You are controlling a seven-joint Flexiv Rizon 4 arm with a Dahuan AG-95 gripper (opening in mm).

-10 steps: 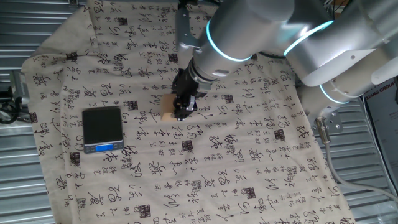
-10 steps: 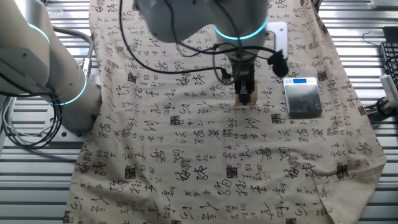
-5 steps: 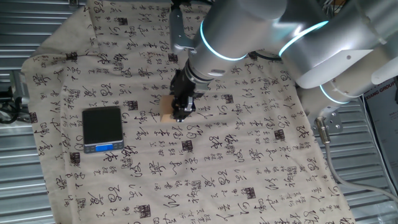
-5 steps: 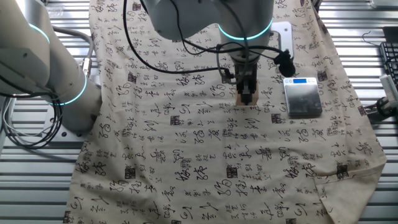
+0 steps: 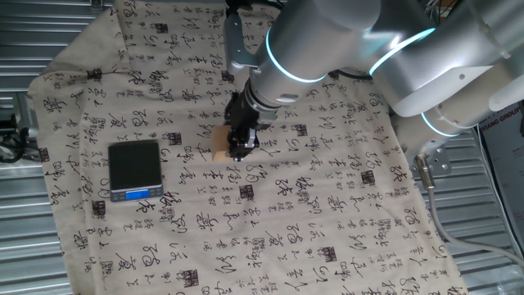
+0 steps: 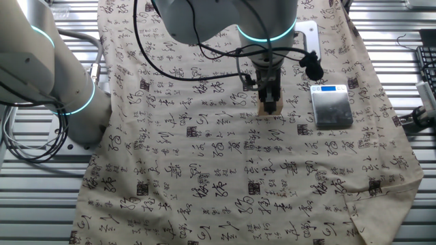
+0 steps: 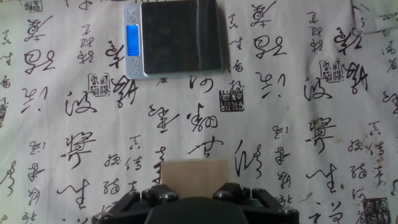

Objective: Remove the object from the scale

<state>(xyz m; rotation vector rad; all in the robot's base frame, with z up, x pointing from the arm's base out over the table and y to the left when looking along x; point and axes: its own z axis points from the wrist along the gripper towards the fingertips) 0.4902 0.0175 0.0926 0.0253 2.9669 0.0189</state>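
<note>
The light-tan wooden block (image 5: 219,148) is held above the printed cloth, to the right of the scale (image 5: 135,168). My gripper (image 5: 239,146) is above the cloth with a finger on each side of the block, shut on it. In the other fixed view the block (image 6: 275,111) is left of the scale (image 6: 332,105), in the gripper (image 6: 270,103). The hand view shows the block (image 7: 196,169) between my gripper's (image 7: 196,188) fingers at the bottom edge. The scale (image 7: 177,36) lies ahead with a bare dark platform and its blue display lit.
The cream cloth (image 5: 311,213) with black characters covers the table; corrugated metal (image 5: 33,246) shows past its edges. The arm's large silver links (image 5: 393,49) hang over the far right of the cloth. A second arm base (image 6: 41,75) stands at the left in the other fixed view.
The arm's wrist has hardly moved over the cloth. The block and the scale stay where they were.
</note>
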